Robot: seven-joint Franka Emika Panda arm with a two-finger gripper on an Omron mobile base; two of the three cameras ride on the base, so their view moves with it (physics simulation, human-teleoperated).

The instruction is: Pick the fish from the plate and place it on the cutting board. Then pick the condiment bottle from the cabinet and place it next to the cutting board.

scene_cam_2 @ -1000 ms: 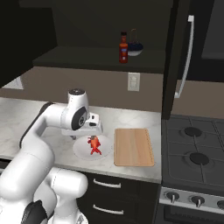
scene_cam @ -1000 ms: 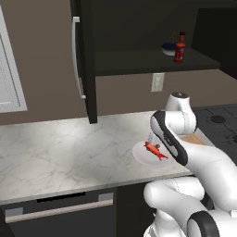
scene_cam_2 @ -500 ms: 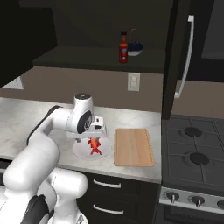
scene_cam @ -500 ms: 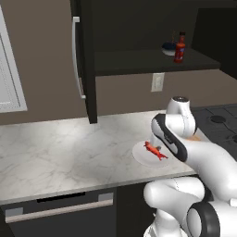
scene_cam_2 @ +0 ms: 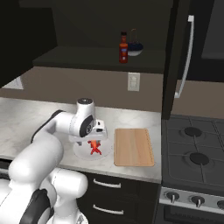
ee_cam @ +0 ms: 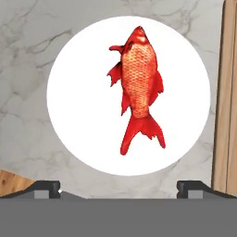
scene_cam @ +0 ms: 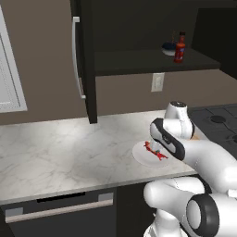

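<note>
A: Where's the fish (ee_cam: 139, 88)?

B: Lying flat in the middle of the white plate (ee_cam: 74, 125), untouched. From the hand camera its head points to the top of the picture and its forked tail toward the fingertips (ee_cam: 46, 187).

A: And the tool (scene_cam_2: 92, 141)?

B: Directly above the fish, pointing down, jaws spread wide with nothing between them.

A: The board?

B: The cutting board (scene_cam_2: 133, 146) sits on the marble counter (scene_cam: 60, 152) just beside the plate, on its stove side, bare.

A: And the bottle?

B: The condiment bottle (scene_cam_2: 124, 47) stands upright on the shelf of the dark cabinet (scene_cam: 88, 60), next to a dark bowl (scene_cam_2: 135, 49); the cabinet door hangs open.
</note>
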